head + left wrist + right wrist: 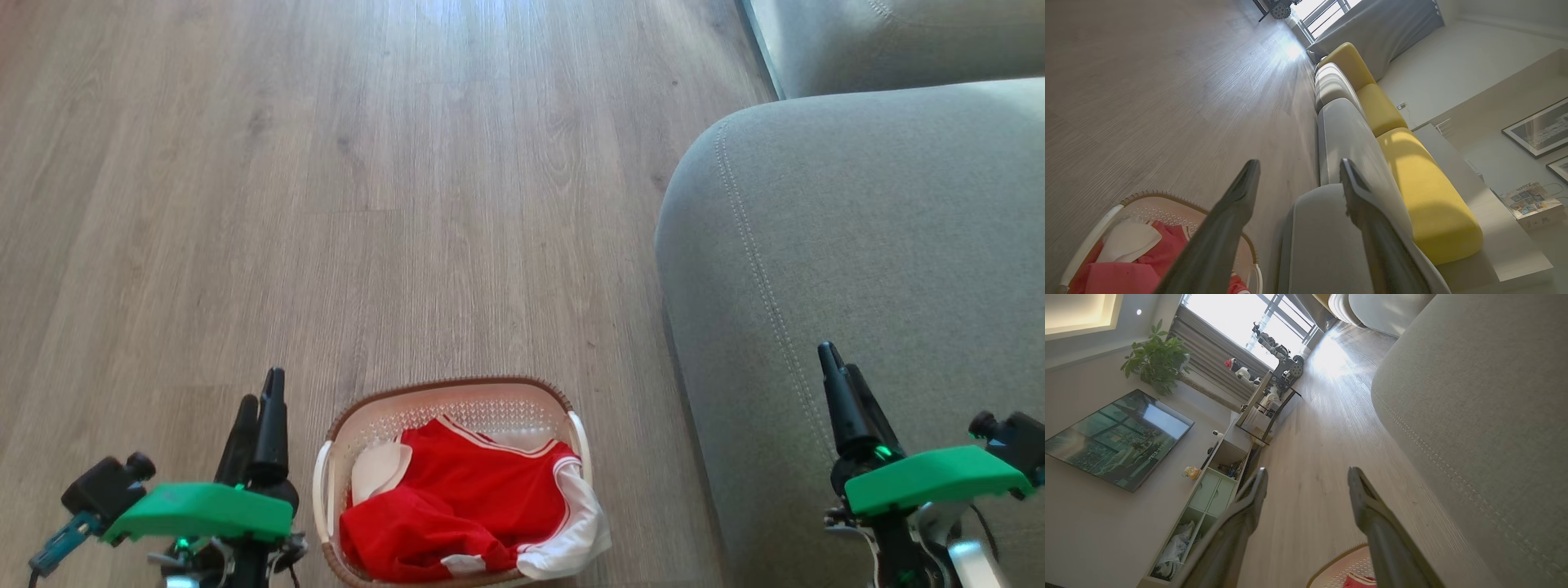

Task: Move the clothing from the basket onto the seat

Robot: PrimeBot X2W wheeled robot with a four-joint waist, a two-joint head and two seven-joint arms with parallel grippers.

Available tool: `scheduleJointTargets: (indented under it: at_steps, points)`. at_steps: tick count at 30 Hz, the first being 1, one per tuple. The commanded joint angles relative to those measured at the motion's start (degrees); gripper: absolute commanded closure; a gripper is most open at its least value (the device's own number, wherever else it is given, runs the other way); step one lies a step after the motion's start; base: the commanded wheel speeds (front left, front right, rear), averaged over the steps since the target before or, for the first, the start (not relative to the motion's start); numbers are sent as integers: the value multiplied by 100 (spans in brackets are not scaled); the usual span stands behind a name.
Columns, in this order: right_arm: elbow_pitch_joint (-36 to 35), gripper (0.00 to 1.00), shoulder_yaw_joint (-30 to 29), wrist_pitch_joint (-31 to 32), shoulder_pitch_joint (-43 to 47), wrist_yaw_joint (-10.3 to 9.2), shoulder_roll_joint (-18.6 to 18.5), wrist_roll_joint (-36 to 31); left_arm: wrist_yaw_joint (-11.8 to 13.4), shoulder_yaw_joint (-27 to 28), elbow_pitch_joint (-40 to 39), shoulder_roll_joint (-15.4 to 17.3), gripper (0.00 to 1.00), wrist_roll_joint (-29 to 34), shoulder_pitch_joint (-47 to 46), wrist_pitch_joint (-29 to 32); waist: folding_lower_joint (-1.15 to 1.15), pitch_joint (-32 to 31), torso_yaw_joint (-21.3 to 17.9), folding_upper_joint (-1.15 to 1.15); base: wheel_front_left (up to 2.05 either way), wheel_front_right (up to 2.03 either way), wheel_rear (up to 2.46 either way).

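- The basket [453, 390] stands on the wooden floor [326, 163] at the bottom middle of the head view, between the two grippers and just beside the front of the seat [857, 245].
- The clothing [457, 498] lies bunched inside the basket: a red heap with white trim lines and white parts at its left and right sides. The white part on the right droops over the basket's right rim.
- The seat is a big grey cushion with a rounded corner and a double stitched seam along its edge. It stands to the robot's right of the basket, and no garment lies on the part of it that shows.
- The left gripper [261, 408] hangs low beside the basket's left handle, above the floor, fingers pointing up the head view. In the left wrist view its two dark fingers stand well apart with nothing between them – spread wide and empty. The basket's braided rim and some red cloth sit at the lower left of that view.
- The right gripper [841, 392] hangs above the seat, near its front edge, well apart from the basket. In the right wrist view its fingers are also parted with a clear gap, and it holds nothing. The basket's rim and a scrap of red cloth peek in at that view's bottom edge.
- Yellow cushions [1429, 196] line the sofa behind the grey ones in the left wrist view. A framed screen [1118, 437] and a green plant [1155, 363] stand by the far wall in the right wrist view.
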Motion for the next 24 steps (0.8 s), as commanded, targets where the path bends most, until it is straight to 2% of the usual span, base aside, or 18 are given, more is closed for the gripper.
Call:
scheduleJointTargets:
  at_steps: [1, 24]
  points:
    - [-290, 0, 87, -110, -260, 1, -86, -248, 21, 66, -259, 80, 0, 265, -251, -88, 0, 1, -3, 0, 0, 0, 0]
    - [-651, 0, 323, -481, -251, 0, -170, -1759, 91, -77, -569, 90, 0, 1843, -281, -456, 0, 16, -30, 0, 0, 0, 0]
